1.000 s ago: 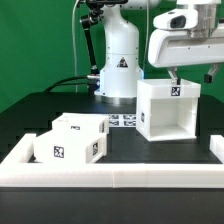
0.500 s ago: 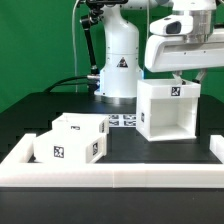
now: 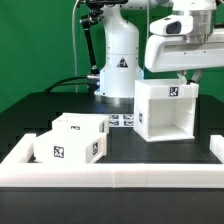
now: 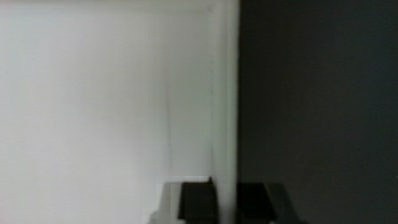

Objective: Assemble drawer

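Observation:
The white cube-shaped drawer housing (image 3: 168, 110) stands on the black table at the exterior view's right, its open side facing the camera. My gripper (image 3: 186, 77) reaches down onto its top right edge. In the wrist view the gripper (image 4: 231, 203) has its two dark fingers (image 4: 199, 203) close on either side of a thin white wall of the housing (image 4: 107, 100); the jaws look shut on that wall. Two smaller white box trays (image 3: 82, 128) (image 3: 60, 148) with tags sit together at the left, apart from the housing.
The marker board (image 3: 125, 121) lies between the trays and the housing. A long low white wall (image 3: 110, 172) edges the table's front. The arm's white base (image 3: 118, 60) stands at the back, behind the marker board.
The arm's hand has shifted slightly to the exterior view's left and the housing has moved a little left with it. The trays have not moved.

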Available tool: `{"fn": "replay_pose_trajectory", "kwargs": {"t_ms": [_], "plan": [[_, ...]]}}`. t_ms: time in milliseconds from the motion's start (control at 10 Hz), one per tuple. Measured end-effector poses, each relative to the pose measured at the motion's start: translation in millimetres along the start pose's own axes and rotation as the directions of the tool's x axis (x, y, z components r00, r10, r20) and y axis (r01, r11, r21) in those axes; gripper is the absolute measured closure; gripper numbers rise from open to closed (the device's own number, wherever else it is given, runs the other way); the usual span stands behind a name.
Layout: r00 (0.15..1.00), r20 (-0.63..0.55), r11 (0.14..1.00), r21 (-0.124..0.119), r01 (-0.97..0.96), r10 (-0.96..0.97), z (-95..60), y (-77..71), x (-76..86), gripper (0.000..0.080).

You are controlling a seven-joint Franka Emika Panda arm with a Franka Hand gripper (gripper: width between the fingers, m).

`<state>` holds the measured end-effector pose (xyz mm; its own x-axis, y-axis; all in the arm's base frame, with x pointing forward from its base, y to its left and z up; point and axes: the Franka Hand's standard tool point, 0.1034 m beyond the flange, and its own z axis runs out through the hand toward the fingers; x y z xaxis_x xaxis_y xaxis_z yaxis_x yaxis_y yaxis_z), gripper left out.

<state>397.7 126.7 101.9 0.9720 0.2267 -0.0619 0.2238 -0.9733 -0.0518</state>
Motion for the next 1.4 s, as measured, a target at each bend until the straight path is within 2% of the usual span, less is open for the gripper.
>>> {"fn": "replay_pose_trajectory", "kwargs": {"t_ms": [200, 300, 500, 700, 800, 1400], "plan": [[1.0, 0.0, 1.0, 0.0, 0.0, 0.0, 0.0, 0.0, 0.0, 0.0763], [1.0, 0.001, 1.0, 0.002, 0.002, -0.002, -0.5, 4.7, 3.6, 0.0763], [0.998, -0.03, 0.998, 0.012, -0.056, 0.056, -3.8, 28.4, 34.4, 0.0762], [0.993, -0.06, 0.995, 0.019, -0.097, 0.098, -6.2, 39.3, 61.5, 0.0762], [0.99, -0.08, 0.994, 0.024, -0.111, 0.113, -7.9, 46.4, 80.0, 0.0762], [0.97, -0.186, 0.988, 0.046, -0.148, 0.154, -14.1, 69.0, 157.4, 0.0761]]}}
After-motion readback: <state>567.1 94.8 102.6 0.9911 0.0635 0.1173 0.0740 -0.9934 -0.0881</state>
